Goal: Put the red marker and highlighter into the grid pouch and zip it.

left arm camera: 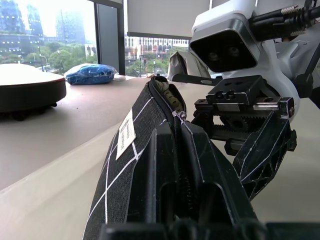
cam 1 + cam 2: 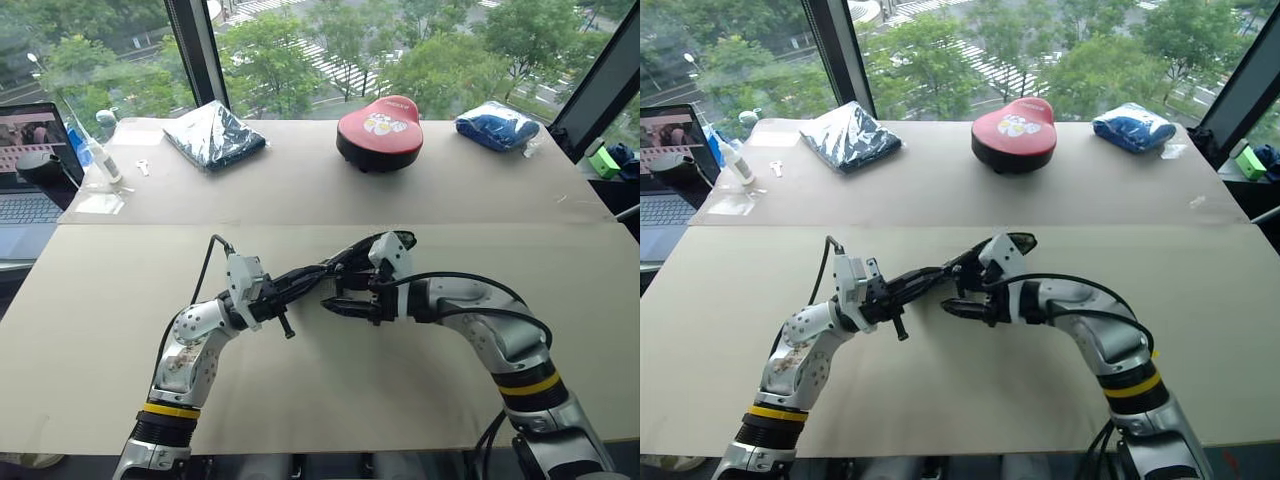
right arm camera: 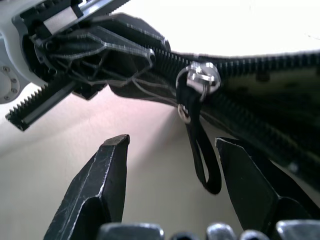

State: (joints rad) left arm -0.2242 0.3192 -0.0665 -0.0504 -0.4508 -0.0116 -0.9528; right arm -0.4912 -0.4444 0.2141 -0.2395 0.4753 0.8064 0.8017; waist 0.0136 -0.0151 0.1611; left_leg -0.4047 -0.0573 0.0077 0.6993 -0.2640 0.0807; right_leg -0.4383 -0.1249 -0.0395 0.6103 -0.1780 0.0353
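**Both arms meet at centre, left tool clamped, right tool spread**

Left arm comes in from the left, elbow bent, forearm angled toward the middle and raised off the surface. Left tool (image 2: 282,300) has its fingers closed tight on the end of the grid pouch (image 1: 135,165), holding it up in the air.

Right arm comes in from the right, elbow bent outward, wrist turned so it points left at the other arm. Right tool (image 3: 170,175) has its fingers (image 3: 102,180) spread wide. The zipper pull cord (image 3: 200,150) hangs in the gap between them, neither finger touching it. The two tools sit just beside each other.
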